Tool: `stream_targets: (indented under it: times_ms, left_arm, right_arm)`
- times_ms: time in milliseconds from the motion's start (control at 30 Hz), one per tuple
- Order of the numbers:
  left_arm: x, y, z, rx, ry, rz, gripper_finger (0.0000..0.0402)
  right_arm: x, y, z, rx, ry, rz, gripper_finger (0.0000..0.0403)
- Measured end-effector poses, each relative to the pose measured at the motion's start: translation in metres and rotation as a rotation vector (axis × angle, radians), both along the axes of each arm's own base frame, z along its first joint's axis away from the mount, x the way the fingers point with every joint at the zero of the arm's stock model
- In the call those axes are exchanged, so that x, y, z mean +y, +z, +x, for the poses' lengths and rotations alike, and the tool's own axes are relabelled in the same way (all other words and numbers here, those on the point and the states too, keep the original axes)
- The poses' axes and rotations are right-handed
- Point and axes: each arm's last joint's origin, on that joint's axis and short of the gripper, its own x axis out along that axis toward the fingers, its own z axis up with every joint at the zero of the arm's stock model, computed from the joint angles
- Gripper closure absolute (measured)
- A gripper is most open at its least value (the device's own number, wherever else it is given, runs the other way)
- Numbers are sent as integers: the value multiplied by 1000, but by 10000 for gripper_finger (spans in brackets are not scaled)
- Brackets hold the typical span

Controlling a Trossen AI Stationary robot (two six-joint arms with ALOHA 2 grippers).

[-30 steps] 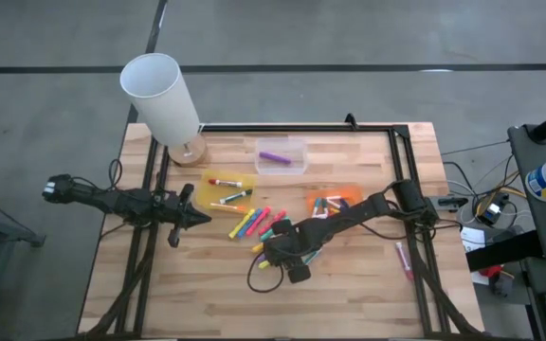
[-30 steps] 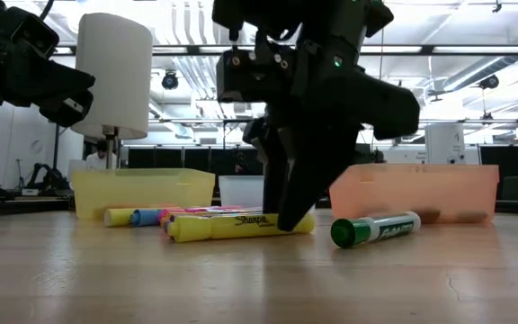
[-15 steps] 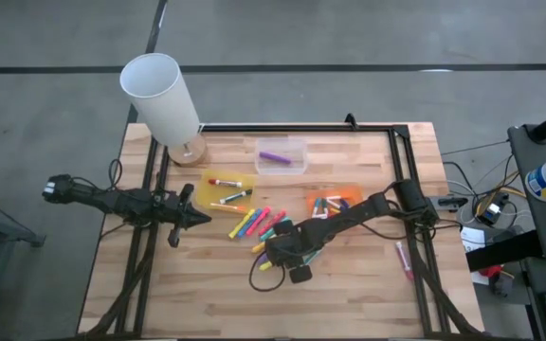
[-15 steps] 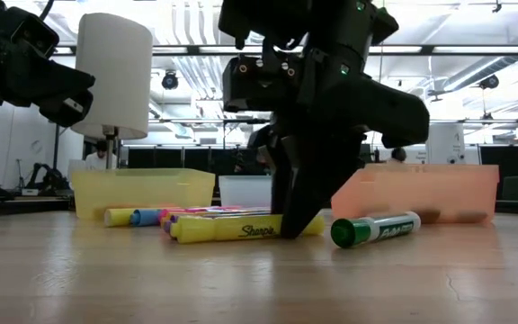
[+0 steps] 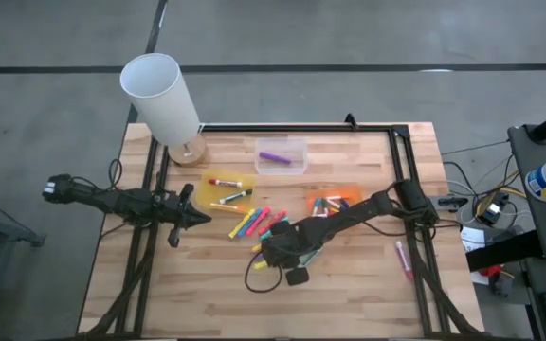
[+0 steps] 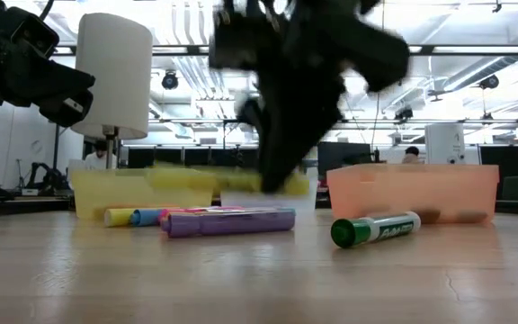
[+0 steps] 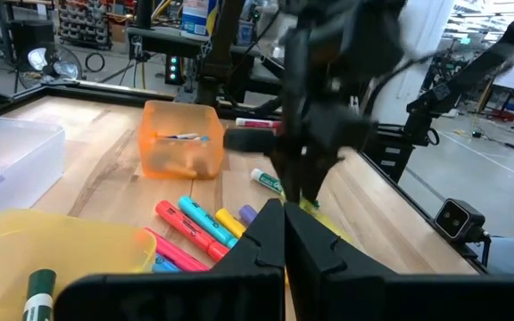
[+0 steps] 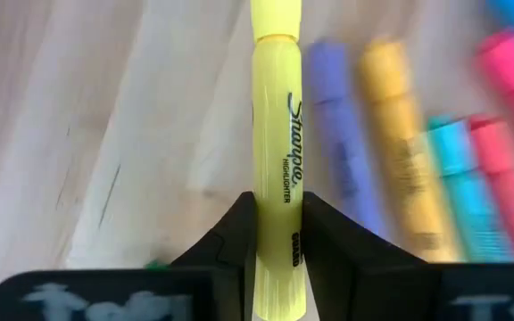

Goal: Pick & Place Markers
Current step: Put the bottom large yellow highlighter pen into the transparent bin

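Your high view looks straight down on the whole worktop (image 5: 349,284). Your low view sits at surface height, facing the room. The left wrist view looks forward past its own fingers, the right one down past its own. All four share the loose markers (image 5: 254,223) at mid-worktop.

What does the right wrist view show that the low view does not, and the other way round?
Only the right wrist view shows the fingers pinching the yellow highlighter and its Sharpie print. Only the low view shows that highlighter lifted clear of the table, with the green marker, orange tray and yellow tray around it. Both show the right end effector holding the highlighter above other markers.
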Motion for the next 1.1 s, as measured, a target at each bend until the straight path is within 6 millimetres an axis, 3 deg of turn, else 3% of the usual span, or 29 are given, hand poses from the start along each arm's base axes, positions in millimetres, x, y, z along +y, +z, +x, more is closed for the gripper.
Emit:
stream_targets:
  times_ms: [267,533,733,1100]
  left_arm:
    - [0,0,0,0,0,0,401]
    - [0,0,0,1,0,0,401]
    - [0,0,0,1,0,0,401]
    - [0,0,0,1,0,0,401]
  right_arm:
    - [-3,41,8,-24,-32,-152,337]
    - [-12,63,7,-10,-63,-303,337]
    - [-21,71,6,6,-112,-342,337]
    - [-38,68,4,54,-152,-411,337]
